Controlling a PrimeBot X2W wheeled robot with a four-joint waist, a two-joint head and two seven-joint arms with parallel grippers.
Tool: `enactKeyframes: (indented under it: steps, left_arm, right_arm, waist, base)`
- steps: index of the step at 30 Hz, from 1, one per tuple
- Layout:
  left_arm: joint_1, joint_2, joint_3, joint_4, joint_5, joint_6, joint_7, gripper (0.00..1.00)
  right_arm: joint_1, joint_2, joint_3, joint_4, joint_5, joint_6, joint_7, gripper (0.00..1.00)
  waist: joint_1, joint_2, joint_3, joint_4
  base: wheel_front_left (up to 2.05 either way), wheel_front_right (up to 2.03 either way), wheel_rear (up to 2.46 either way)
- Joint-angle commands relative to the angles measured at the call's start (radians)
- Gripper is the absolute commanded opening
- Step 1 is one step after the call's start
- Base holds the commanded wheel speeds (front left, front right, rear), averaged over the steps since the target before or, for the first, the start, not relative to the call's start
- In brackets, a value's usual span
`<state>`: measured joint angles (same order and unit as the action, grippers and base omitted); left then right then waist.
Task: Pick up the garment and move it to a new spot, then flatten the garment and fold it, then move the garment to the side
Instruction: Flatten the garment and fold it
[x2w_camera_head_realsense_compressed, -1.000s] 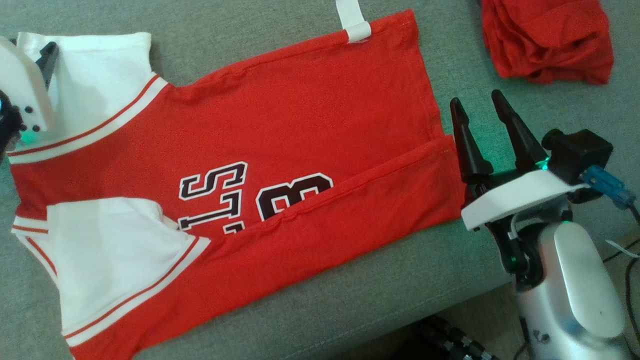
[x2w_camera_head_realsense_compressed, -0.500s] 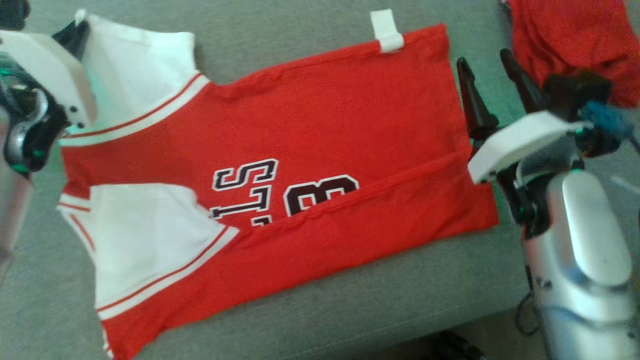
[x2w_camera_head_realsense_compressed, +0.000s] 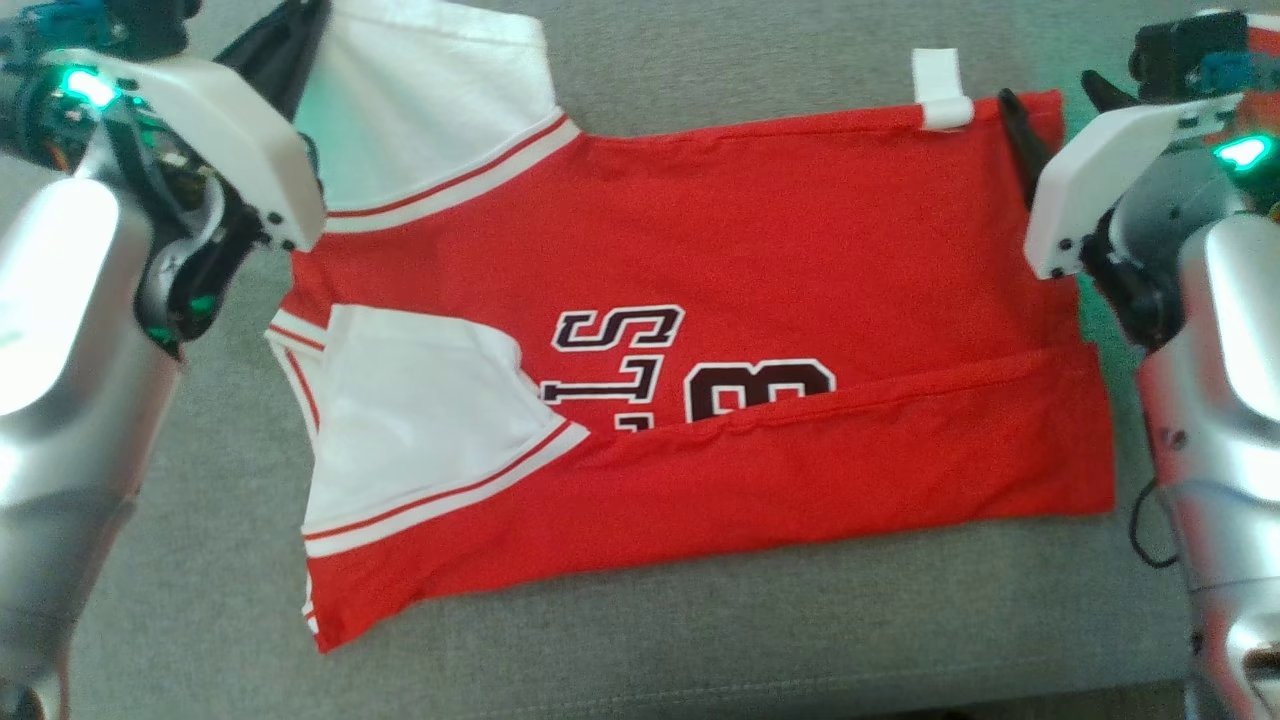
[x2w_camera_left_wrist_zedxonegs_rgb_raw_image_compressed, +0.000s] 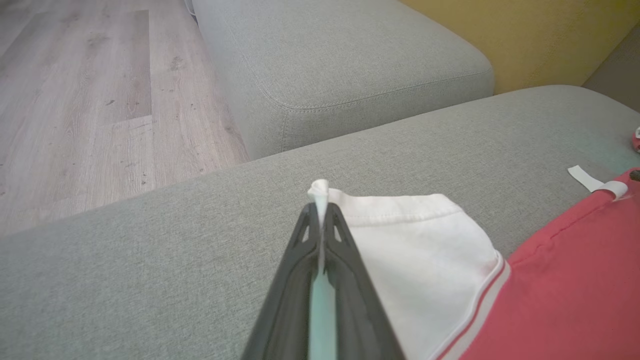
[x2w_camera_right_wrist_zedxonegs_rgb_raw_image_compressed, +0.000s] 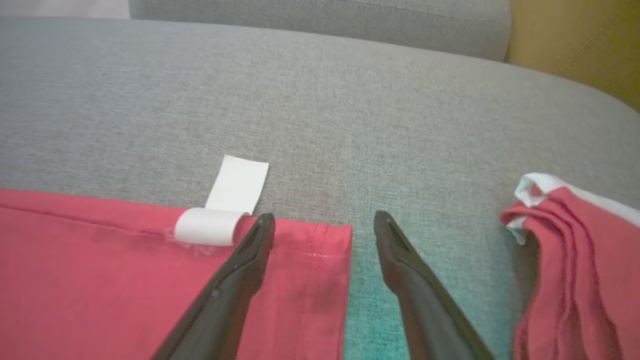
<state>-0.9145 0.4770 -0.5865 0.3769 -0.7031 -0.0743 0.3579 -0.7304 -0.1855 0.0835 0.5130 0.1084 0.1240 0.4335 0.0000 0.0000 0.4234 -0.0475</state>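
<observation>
On the grey fabric sofa cushion (x2w_camera_head_realsense_compressed: 700, 620): your red-and-white short-sleeved jersey (x2w_camera_head_realsense_compressed: 760, 250) lies flat, its near long edge folded over the black lettering.
Left gripper (x2w_camera_left_wrist_zedxonegs_rgb_raw_image_compressed: 320, 212): clamped on the far white sleeve's corner. Your left wrist view shows pinched cloth peeking past the tips.
Right gripper (x2w_camera_right_wrist_zedxonegs_rgb_raw_image_compressed: 324, 220): jaws wide, one finger over the far hem corner by the white fabric tag (x2w_camera_right_wrist_zedxonegs_rgb_raw_image_compressed: 235, 185), the other over bare cushion.
Right wrist view: folded red cloth pile (x2w_camera_right_wrist_zedxonegs_rgb_raw_image_compressed: 565, 260) nearby.
Left wrist view: pale wooden floor (x2w_camera_left_wrist_zedxonegs_rgb_raw_image_compressed: 75, 100) beyond.
</observation>
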Motion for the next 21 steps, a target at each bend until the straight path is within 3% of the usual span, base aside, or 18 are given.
enactKeyframes:
  steps: [1, 4, 7, 10, 13, 15, 21]
  left_arm:
    - [-0.043, 0.030, 0.034, -0.035, 0.004, -0.005, -0.008, 0.00]
    - [-0.041, 0.017, 0.027, -0.042, 0.001, -0.006, -0.012, 0.00]
    - [-0.040, 0.013, 0.022, -0.044, 0.000, -0.006, -0.015, 0.00]
    - [-0.039, 0.013, 0.020, -0.042, -0.002, -0.007, -0.016, 0.00]
    - [-0.040, 0.018, 0.020, -0.041, -0.005, -0.009, -0.015, 0.00]
    - [-0.043, 0.021, 0.021, -0.041, -0.006, -0.009, -0.016, 0.00]
    - [-0.038, 0.025, 0.021, -0.047, -0.012, -0.011, -0.029, 0.00]
  right_arm:
    - [-0.028, -0.015, 0.020, -0.021, 0.008, 0.007, 0.010, 1.00]
    - [-0.056, -0.042, 0.033, 0.025, 0.032, 0.007, 0.039, 1.00]
    - [-0.071, -0.054, 0.044, 0.057, 0.058, 0.007, 0.060, 0.84]
    - [-0.077, -0.062, 0.051, 0.076, 0.083, 0.007, 0.073, 0.48]
    - [-0.081, -0.064, 0.052, 0.084, 0.103, 0.007, 0.065, 0.23]
    - [-0.082, -0.063, 0.055, 0.086, 0.115, 0.007, 0.051, 0.00]
    - [-0.091, -0.064, 0.055, 0.111, 0.124, 0.007, -0.061, 0.00]
  waist:
    - [0.0000, 0.0000, 0.009, 0.015]
    - [0.0000, 0.0000, 0.015, 0.025]
    - [0.0000, 0.0000, 0.017, 0.030]
    - [0.0000, 0.0000, 0.017, 0.030]
    - [0.0000, 0.0000, 0.016, 0.027]
    - [0.0000, 0.0000, 0.015, 0.025]
    - [0.0000, 0.0000, 0.002, 0.025]
  base:
    - [0.00, 0.00, 0.00]
    - [0.00, 0.00, 0.00]
    - [0.00, 0.00, 0.00]
    - [0.00, 0.00, 0.00]
    - [0.00, 0.00, 0.00]
    - [0.00, 0.00, 0.00]
    - [0.00, 0.00, 0.00]
